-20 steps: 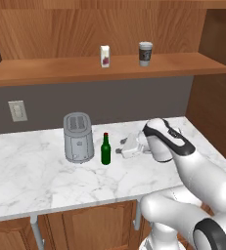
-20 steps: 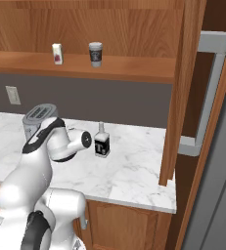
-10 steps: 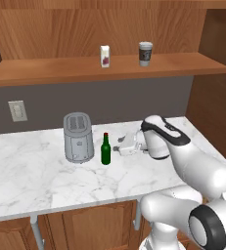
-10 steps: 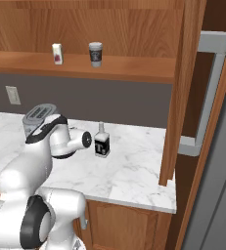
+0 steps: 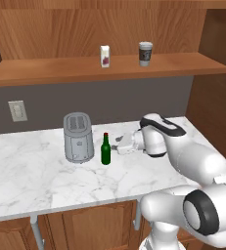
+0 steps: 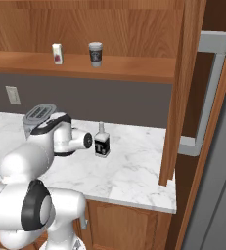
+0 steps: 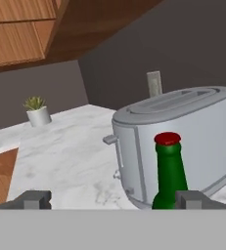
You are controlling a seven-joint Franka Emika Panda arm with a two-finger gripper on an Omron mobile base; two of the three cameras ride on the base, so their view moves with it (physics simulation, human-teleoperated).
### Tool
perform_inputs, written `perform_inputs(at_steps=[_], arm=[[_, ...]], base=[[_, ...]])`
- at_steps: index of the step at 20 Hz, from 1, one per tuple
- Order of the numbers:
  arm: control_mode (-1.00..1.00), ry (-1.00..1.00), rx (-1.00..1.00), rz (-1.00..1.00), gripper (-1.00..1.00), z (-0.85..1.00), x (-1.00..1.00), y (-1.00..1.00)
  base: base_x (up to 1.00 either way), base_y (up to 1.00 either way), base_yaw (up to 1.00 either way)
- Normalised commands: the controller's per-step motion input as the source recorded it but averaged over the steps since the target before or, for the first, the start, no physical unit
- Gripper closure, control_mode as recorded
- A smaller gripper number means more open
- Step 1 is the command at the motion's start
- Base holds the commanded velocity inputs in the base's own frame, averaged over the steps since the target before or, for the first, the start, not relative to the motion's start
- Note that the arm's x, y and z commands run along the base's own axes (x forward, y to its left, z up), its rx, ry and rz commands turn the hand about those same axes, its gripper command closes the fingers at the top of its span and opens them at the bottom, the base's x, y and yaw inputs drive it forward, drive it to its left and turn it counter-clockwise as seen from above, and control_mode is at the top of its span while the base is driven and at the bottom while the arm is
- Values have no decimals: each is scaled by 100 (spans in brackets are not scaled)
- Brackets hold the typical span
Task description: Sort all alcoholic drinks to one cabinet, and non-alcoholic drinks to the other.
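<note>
1. Two drinks stand on the marble counter (image 5: 31, 171), a white slab with grey veins and a smooth, polished look. One is a slim green bottle (image 5: 105, 149) of dark glass with a round red cap. The other is a clear squarish bottle (image 6: 101, 141) with a short neck and a black label bearing a white letter.
2. Two more drinks sit on the wooden shelf (image 5: 46, 73) above. A small white carton (image 5: 104, 56), boxy with a red-pink mark, stands left of a paper cup (image 5: 145, 53) that has a white lid and a dark sleeve. They are apart from each other.
3. The toaster (image 5: 78, 137) is a rounded box of grey brushed metal with two slots on top. It stands upright just left of the green bottle, close but not clearly touching.
4. The gripper (image 5: 118, 145) points sideways, low over the counter, aimed at the green bottle from its right. Its jaws are spread wide and hold nothing.
5. In the hand view the two dark fingertips (image 7: 36, 199) rise far apart. The green bottle's neck stands just inside the right-hand one, with the toaster behind it.
6. A small potted plant (image 7: 36, 111) in a pale pot stands far along the counter in the hand view.
7. A pale rectangular wall outlet (image 5: 18, 111) sits on the grey backsplash, left of the toaster.
</note>
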Motion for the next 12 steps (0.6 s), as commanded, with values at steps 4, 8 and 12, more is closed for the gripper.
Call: perform_inputs(at_steps=[4, 8, 12], arm=[[-100, 0, 4, 0, -100, -4, 10, 13], [-100, 0, 4, 0, -100, -1, 18, 6], [-100, 0, 3, 0, -100, 0, 20, 0]], base=[[0, 0, 0], [0, 0, 0], [0, 0, 0]])
